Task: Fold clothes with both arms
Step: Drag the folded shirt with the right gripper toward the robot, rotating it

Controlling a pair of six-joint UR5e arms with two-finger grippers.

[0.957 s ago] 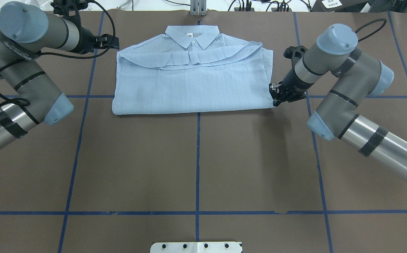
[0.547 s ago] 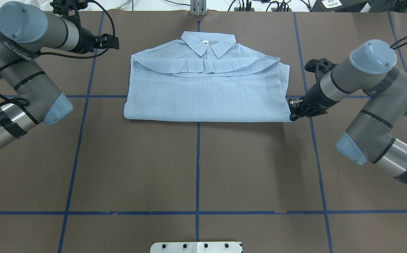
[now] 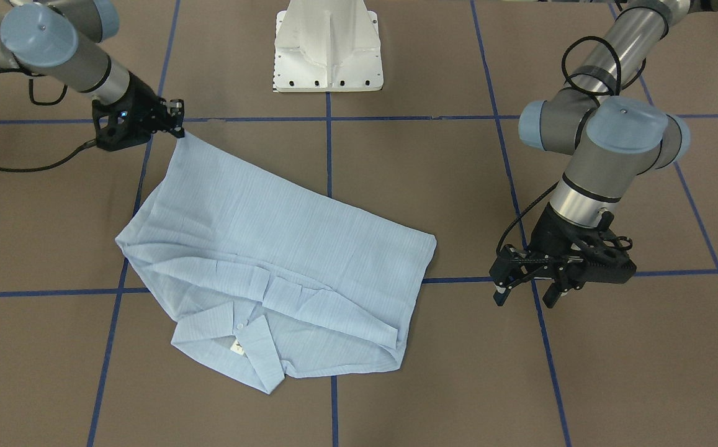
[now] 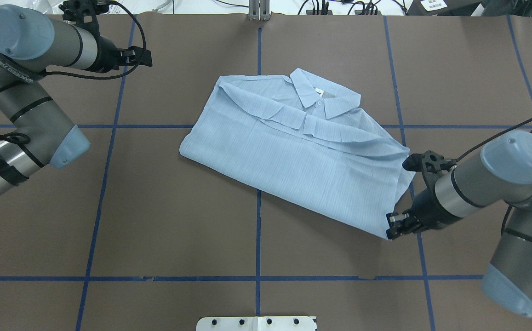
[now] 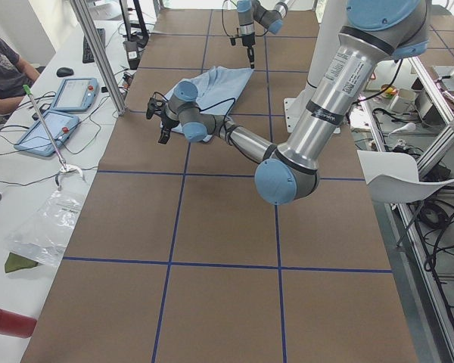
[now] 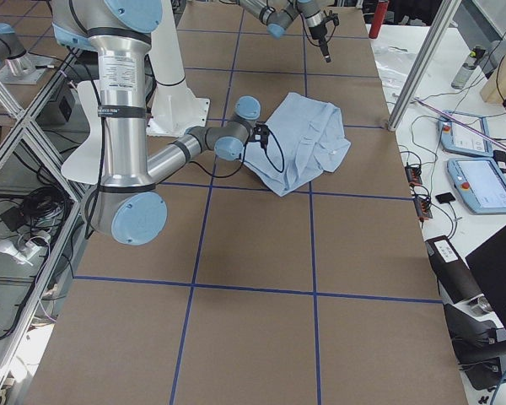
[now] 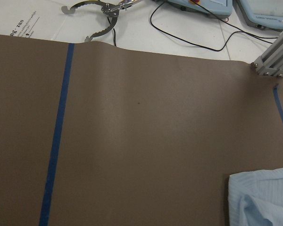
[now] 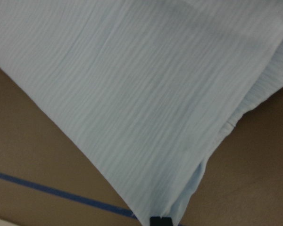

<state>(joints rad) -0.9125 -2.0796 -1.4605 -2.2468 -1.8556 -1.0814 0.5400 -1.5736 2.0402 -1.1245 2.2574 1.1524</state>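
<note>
**Where one corner is held: folded shirt lying askew**

Nearest the robot's side, the right gripper (image 4: pixel 393 226) is clamped on the near right corner of the pale-blue shirt (image 4: pixel 293 156). From that corner the folded shirt lies slantwise on the brown table (image 4: pixel 178 216), crossing the blue tape lines (image 4: pixel 258 239). Its collar (image 4: pixel 339 102) points toward the far edge, with the white neck label (image 4: pixel 319 92) showing. Farthest back, the left gripper (image 4: pixel 146 56) hangs with its fingers apart, well clear of the cloth.
</note>
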